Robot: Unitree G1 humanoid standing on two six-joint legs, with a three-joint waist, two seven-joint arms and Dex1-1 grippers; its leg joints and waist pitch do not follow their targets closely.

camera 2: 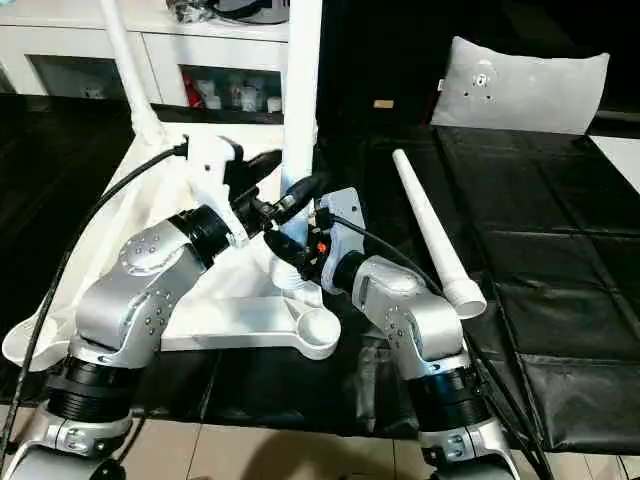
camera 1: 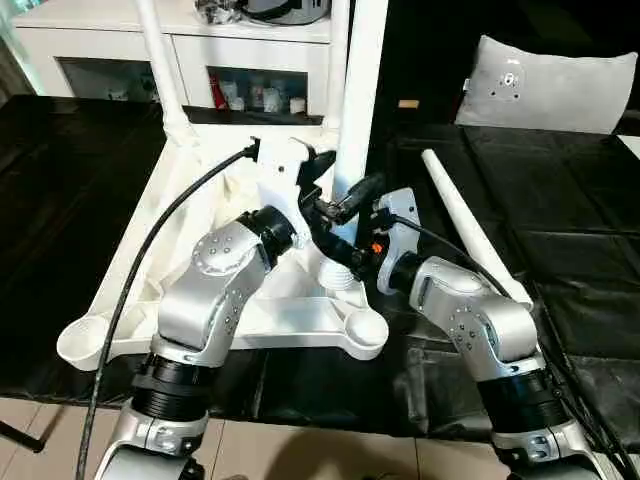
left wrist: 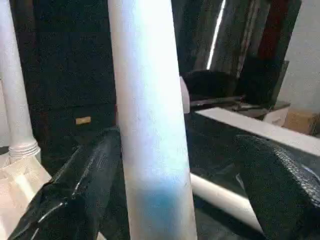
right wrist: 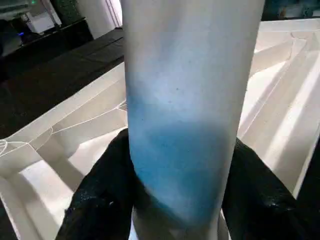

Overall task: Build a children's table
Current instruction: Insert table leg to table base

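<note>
The children's table top (camera 1: 290, 322) lies upside down on a black-covered surface, ribs up. One white leg (camera 1: 160, 70) stands in its far left corner socket. A second leg (camera 1: 360, 110) stands upright near the front right, its ribbed foot (camera 1: 340, 272) on the top. My left gripper (left wrist: 185, 175) is open around this leg, with one finger (left wrist: 90, 175) close beside it and the other finger (left wrist: 280, 185) well clear. Lower down, my right gripper (right wrist: 180, 185) is shut on the same leg, a finger (right wrist: 105, 195) pressed to each side. A loose leg (camera 1: 470, 225) lies to the right.
Round empty sockets sit at the front right (camera 1: 365, 330) and front left (camera 1: 85, 340) corners. A grey-white cushion (camera 1: 545, 85) rests at the back right and a white cabinet (camera 1: 120, 45) stands behind. A black cable (camera 1: 150, 250) arcs down past the outer side of my left arm.
</note>
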